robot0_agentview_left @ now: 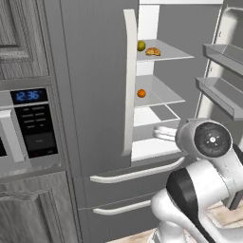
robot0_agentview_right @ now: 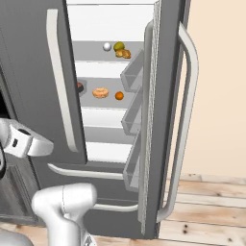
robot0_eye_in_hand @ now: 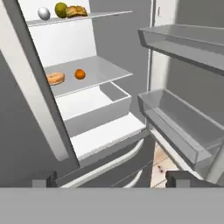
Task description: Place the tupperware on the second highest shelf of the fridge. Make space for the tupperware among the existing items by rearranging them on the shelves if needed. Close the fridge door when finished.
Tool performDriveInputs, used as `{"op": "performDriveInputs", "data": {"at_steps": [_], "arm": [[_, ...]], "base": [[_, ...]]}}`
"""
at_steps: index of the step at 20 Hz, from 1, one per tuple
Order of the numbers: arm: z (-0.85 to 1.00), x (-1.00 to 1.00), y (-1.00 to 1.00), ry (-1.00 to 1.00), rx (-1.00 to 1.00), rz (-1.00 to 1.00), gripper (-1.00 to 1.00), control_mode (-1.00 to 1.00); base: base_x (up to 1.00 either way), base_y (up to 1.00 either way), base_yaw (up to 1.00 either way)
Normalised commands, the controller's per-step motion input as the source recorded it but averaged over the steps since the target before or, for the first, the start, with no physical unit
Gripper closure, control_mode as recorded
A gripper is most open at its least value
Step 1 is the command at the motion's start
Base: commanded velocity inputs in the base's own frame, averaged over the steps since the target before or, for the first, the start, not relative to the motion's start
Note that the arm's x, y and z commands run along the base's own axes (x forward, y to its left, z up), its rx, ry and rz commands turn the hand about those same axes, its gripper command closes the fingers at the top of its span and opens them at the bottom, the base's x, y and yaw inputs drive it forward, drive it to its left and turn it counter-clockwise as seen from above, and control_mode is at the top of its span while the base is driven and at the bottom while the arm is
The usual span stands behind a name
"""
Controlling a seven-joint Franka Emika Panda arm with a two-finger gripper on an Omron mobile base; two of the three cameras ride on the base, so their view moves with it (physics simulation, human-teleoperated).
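Observation:
The fridge (robot0_agentview_left: 95, 95) has its left door shut and its right door (robot0_agentview_right: 163, 120) swung open. The top shelf (robot0_eye_in_hand: 109, 14) holds a white ball (robot0_eye_in_hand: 43, 13), a yellow-green fruit (robot0_eye_in_hand: 61, 9) and a brown pastry (robot0_eye_in_hand: 76, 11). On the second highest shelf (robot0_eye_in_hand: 103, 72) lie a tan bagel-like ring (robot0_eye_in_hand: 55, 78) and a small orange (robot0_eye_in_hand: 79, 74). At that shelf's left end a dark reddish edge (robot0_agentview_right: 80, 87) peeks past the shut door. It may be the tupperware, mostly hidden. My gripper (robot0_eye_in_hand: 113, 179) hangs open and empty in front of the fridge, below the shelves.
Grey door bins (robot0_eye_in_hand: 183, 122) jut from the open door on the right, close to the hand. Under the shelves sits a white drawer tier (robot0_eye_in_hand: 96, 109). A black-screened wall oven (robot0_agentview_left: 28, 123) stands left of the fridge. Wood floor (robot0_agentview_right: 211, 216) lies to the right.

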Motion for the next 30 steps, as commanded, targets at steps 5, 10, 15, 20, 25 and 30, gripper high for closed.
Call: {"op": "performDriveInputs", "data": {"at_steps": [5, 10, 15, 20, 25, 30], "arm": [[0.22, -0.75, -0.53, 0.00, 0.59, 0.00, -1.00, -1.00], [0.00, -0.60, -0.99, -0.09, 0.59, 0.00, -1.00, -1.00], [-0.20, -0.84, -0.87, -0.19, 0.52, 0.00, -1.00, -1.00], [-0.19, -0.03, -0.90, -0.10, 0.40, 0.00, -1.00, -1.00], [-0.32, 0.21, -0.98, 0.00, 0.27, 0.00, -1.00, -1.00], [-0.40, 0.40, -0.88, 0.00, 0.20, 0.00, -1.00, -1.00]], "base": [[0.00, 0.00, 0.00], [0.00, 0.00, 0.00], [0.00, 0.00, 0.00], [0.00, 0.00, 0.00], [0.00, 0.00, 0.00], [0.00, 0.00, 0.00]]}}
